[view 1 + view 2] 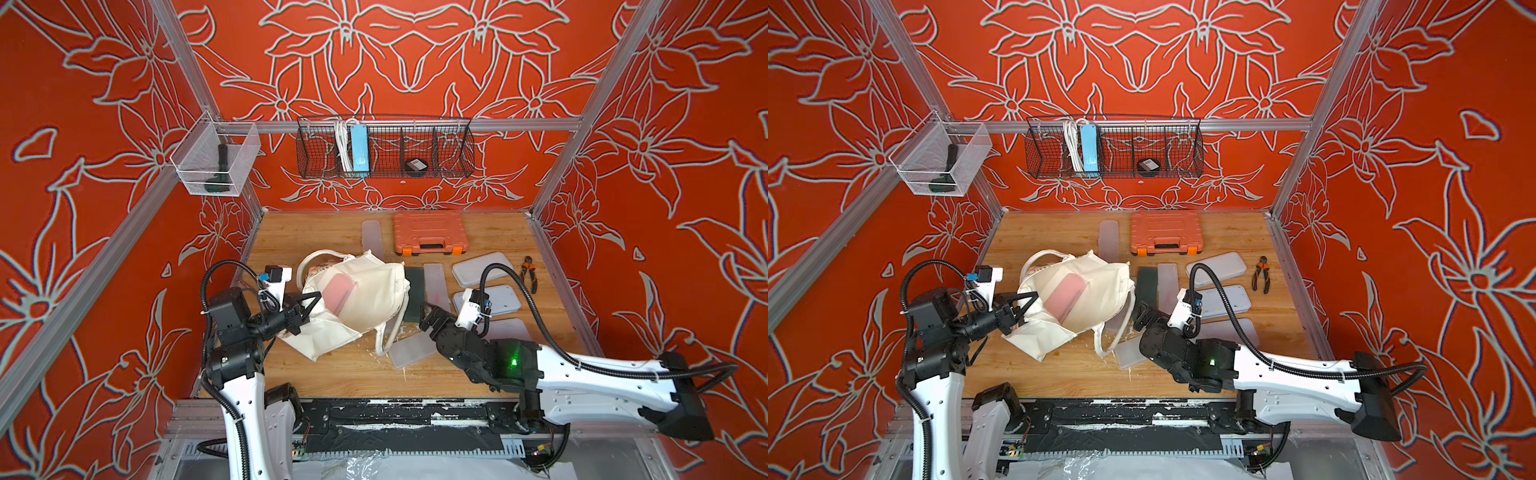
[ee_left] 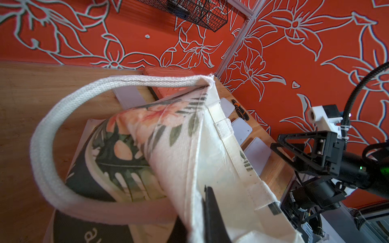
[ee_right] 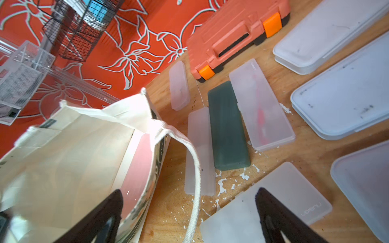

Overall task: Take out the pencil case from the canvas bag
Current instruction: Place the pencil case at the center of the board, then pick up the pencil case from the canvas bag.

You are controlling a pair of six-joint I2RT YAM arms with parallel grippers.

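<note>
The left arm reached low over the table (image 1: 332, 374), forearm almost level, and the left tool (image 1: 311, 302) was pinched on the canvas bag (image 1: 374, 299) at its edge. The right arm stretched in opposite, with the right tool (image 1: 426, 318) spread beside the bag's mouth. The pink pencil case (image 1: 340, 293) lay inside the bag.

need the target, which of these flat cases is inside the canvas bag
The pink case, visible through the open mouth of the canvas bag. The dark green case and the frosted ones lie out on the table.
</note>
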